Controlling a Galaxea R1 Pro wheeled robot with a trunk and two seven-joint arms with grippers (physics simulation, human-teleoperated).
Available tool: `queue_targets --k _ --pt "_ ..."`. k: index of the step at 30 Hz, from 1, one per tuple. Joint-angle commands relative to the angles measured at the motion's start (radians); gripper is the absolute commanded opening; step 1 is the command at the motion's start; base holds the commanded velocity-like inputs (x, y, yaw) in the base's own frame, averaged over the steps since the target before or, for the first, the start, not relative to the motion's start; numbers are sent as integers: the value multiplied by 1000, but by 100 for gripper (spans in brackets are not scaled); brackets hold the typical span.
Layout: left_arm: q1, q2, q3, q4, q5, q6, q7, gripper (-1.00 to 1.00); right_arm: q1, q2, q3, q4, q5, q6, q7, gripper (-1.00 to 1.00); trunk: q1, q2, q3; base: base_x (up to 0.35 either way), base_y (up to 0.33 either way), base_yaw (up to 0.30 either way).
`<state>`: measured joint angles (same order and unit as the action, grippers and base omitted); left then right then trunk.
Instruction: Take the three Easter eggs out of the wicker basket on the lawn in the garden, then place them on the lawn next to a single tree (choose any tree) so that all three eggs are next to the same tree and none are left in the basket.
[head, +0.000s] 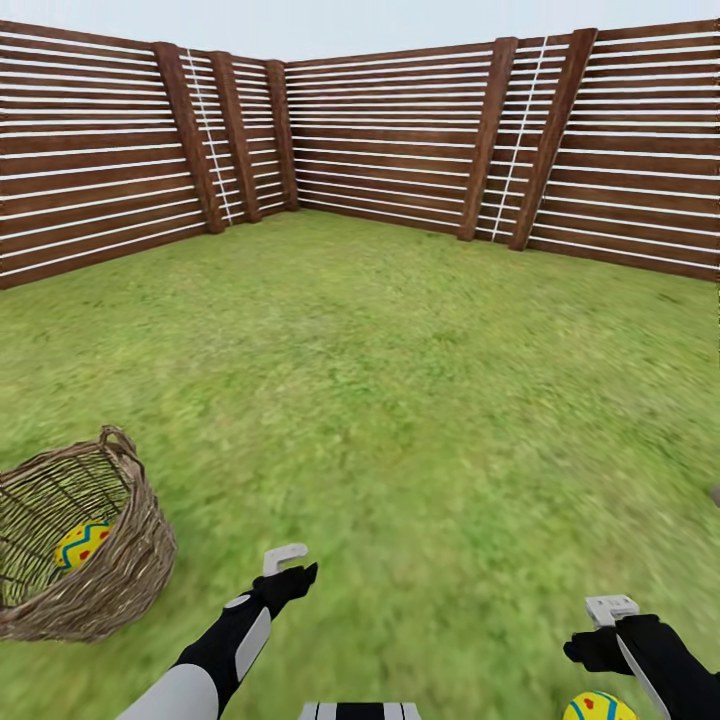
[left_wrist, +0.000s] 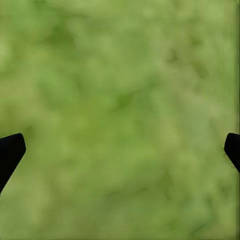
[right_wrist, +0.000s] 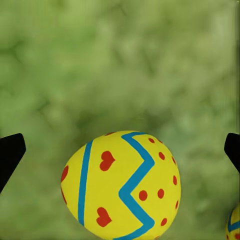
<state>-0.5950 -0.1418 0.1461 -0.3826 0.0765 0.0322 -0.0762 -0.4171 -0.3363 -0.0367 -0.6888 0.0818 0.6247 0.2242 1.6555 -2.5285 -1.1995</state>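
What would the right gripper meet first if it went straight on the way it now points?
Most likely the Easter egg lying on the lawn: in the right wrist view it sits between the open jaws, just ahead. How far ahead is unclear. A second egg lies at the edge.

The basket (head: 95, 590) is brown woven wicker, rough, with open-weave sides. The egg (head: 82, 545) inside it looks smooth and painted, as does the egg (right_wrist: 122, 186) on the lawn (head: 400, 400), matt yellow with flat blue and red marks. The lawn is mottled grass, soft and blurred up close. The fence (head: 400, 130) is dark slatted wood. Both arms wear matt black with smooth white plastic-looking parts.
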Motion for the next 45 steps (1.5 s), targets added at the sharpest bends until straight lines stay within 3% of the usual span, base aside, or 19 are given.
queue_targets --k 1,29,35,45 --pt "0 -1 6 0 8 4 -7 100 0 0 -3 -1 9 4 8 100 -1 0 3 0 0 0" --pt "0 -2 2 10 8 8 -7 100 0 0 -3 -1 9 4 8 100 -13 7 111 0 0 0" --pt "0 -2 -18 16 8 8 -5 100 0 0 -3 -1 8 4 8 100 -16 8 135 0 0 0" --pt "0 -2 -21 16 8 8 -5 100 0 0 -3 -1 9 5 8 100 -20 10 173 0 0 0"
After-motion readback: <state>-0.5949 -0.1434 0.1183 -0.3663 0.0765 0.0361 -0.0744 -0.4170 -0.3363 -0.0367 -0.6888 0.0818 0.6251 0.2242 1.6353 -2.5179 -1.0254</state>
